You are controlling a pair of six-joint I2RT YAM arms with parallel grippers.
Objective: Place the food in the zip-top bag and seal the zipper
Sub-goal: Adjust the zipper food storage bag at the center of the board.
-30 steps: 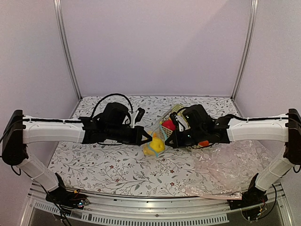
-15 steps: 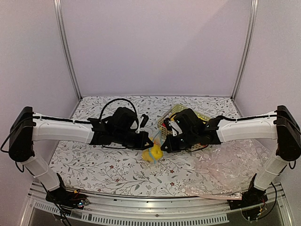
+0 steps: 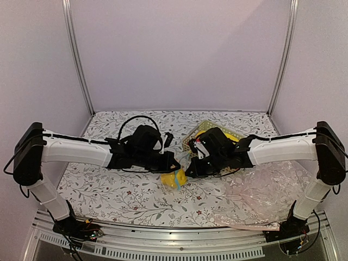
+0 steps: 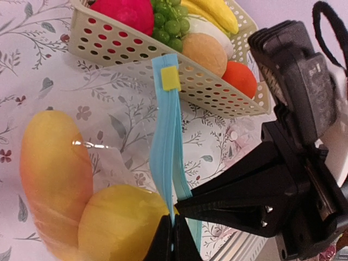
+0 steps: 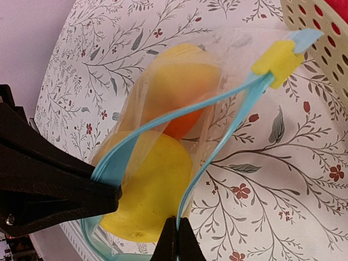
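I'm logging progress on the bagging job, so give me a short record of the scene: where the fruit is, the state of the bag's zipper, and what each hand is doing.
fruit: round yellow fruit and longer orange fruit, both inside the bag
bag position: beside the basket
zipper: not sealed, its two sides apart, yellow slider at the basket end
left hand: shut on one side of the zipper
right hand: shut on the other side
left to do: seal the zipper
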